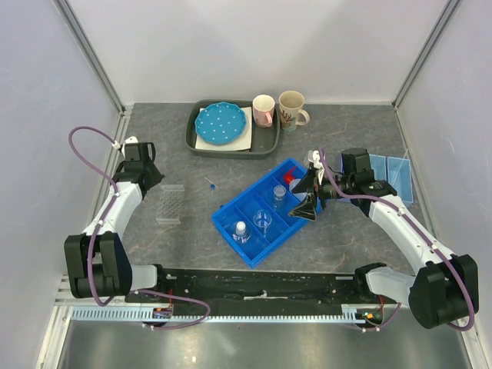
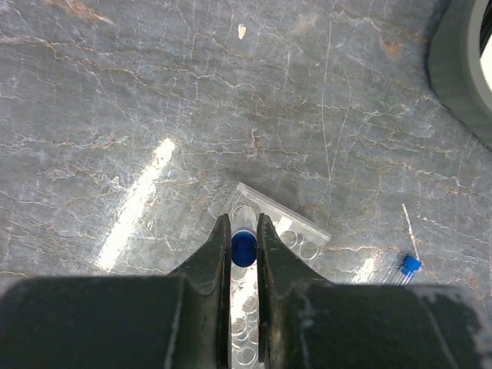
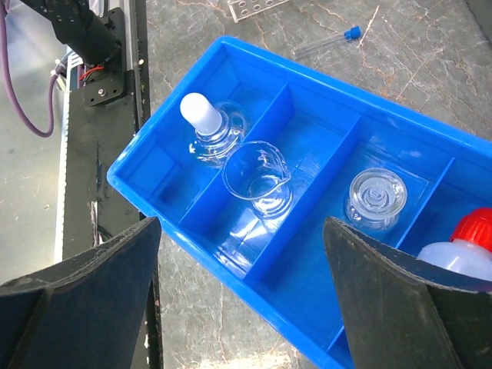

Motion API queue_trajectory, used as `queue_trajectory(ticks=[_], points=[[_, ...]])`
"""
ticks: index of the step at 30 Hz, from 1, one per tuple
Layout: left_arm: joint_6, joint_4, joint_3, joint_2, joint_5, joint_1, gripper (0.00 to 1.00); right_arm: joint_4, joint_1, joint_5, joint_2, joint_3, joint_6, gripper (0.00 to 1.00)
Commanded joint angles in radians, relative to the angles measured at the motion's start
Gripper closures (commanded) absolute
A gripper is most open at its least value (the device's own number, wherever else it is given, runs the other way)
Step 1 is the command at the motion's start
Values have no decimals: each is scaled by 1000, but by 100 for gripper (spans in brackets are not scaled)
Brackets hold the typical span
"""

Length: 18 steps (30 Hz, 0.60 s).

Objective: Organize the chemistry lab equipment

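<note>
My left gripper (image 2: 244, 231) (image 1: 157, 183) is shut on a small blue-capped vial (image 2: 244, 247) held upright over a clear plastic rack (image 2: 286, 231) (image 1: 171, 203). A second blue-capped tube (image 2: 410, 265) (image 1: 209, 183) lies on the table. My right gripper (image 3: 242, 223) (image 1: 306, 196) hangs open above the blue divided tray (image 3: 231, 257) (image 1: 231, 206). In the tray stand a white-stoppered flask (image 3: 207, 127), a clear beaker (image 3: 257, 178), a glass jar (image 3: 377, 196) and the white squeeze bottle with red nozzle (image 3: 469, 246). A light-blue divided tray lies at the right.
At the back a grey tray (image 1: 231, 150) holds a blue white-dotted plate (image 1: 223, 123). Two mugs (image 1: 264, 110) (image 1: 292, 109) stand beside it. White walls close in the table on three sides.
</note>
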Motion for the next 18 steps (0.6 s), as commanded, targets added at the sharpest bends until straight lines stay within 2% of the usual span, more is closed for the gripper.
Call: queue_trajectory(ticks=[1, 10, 13, 18], points=[[37, 12, 11, 32, 16, 6, 97, 15, 2, -14, 6, 43, -29, 7], [42, -1, 19, 66, 27, 6, 97, 9, 2, -12, 1, 44, -35, 6], [45, -7, 19, 75, 51, 4, 93, 9, 2, -11, 0, 46, -35, 7], [46, -23, 32, 84, 85, 4, 70, 6, 1, -9, 0, 47, -41, 6]])
